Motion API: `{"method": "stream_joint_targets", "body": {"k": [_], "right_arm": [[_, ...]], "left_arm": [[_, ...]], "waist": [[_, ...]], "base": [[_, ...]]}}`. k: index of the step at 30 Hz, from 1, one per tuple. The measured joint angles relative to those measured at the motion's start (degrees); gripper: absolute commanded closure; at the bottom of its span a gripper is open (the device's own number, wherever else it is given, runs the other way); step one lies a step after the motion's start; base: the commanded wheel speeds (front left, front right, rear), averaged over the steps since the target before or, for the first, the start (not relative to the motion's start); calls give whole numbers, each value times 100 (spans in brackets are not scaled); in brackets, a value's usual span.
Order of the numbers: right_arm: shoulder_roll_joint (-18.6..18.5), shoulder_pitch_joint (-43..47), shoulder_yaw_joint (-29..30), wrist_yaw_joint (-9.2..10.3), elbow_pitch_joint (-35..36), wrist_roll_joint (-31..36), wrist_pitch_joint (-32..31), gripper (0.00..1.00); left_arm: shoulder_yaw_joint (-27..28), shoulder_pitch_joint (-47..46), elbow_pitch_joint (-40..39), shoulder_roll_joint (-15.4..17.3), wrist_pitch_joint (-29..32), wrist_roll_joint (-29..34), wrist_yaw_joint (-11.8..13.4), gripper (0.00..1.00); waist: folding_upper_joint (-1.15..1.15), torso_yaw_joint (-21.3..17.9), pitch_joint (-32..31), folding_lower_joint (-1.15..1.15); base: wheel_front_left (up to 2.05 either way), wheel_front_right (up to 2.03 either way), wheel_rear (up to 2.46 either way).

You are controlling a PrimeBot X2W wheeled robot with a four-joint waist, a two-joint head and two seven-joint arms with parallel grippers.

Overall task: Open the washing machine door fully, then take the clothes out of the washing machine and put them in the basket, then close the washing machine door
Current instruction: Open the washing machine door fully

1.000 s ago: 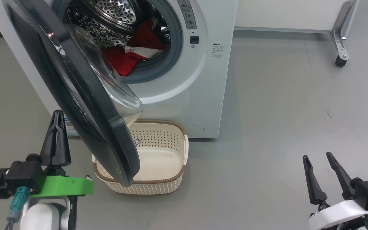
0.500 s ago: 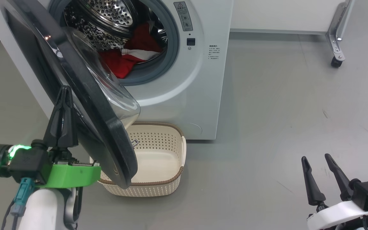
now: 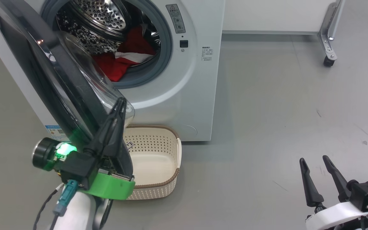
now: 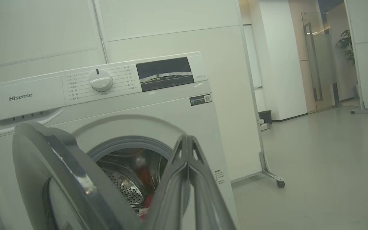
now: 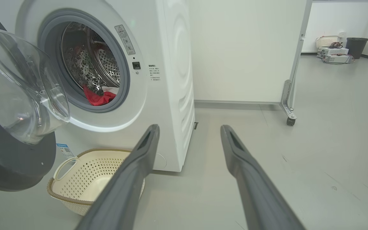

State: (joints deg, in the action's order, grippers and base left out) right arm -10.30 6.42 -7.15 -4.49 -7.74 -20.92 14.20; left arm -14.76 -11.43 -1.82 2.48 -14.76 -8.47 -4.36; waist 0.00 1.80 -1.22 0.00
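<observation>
Step one is running: door [image 3: 53,89] is hanging half-open over basket [image 3: 158,153]; left tool [image 3: 120,103], pinched together and empty, is sitting at its inner edge; right tool [image 3: 314,158] is idling spread wide, empty; clothes [image 3: 113,65] are lying in drum; next probably calling for sweeping door leftward, fully wide.

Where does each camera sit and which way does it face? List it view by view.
Head: on the head, facing forward and down at the washer, door and basket; left pincer shut at lower left, right pincer open at lower right.
Left wrist: low by the door, facing up at the washer's dial and drum; its shut pincer rises mid-bottom.
Right wrist: low over the floor, facing the washer's front corner; its open pincer frames the floor.
Shared: head and right wrist both show the basket and red clothes.
</observation>
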Motion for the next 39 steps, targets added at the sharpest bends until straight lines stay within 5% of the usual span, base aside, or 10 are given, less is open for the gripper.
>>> {"method": "stream_joint_targets", "body": {"k": [11,39], "right_arm": [[56,-1,40,-49,-52,46,1,0],[269,-3,182,-99,-212,145,0,0]], "left_arm": [[-437,264,853,-1,452,-402,-42,100],[-544,-99,1931,-3,559,-797,388,100]], "waist": [[0,-143,3,0],[0,-378,163,0]], "base": [[0,0,0],[0,0,0]]}}
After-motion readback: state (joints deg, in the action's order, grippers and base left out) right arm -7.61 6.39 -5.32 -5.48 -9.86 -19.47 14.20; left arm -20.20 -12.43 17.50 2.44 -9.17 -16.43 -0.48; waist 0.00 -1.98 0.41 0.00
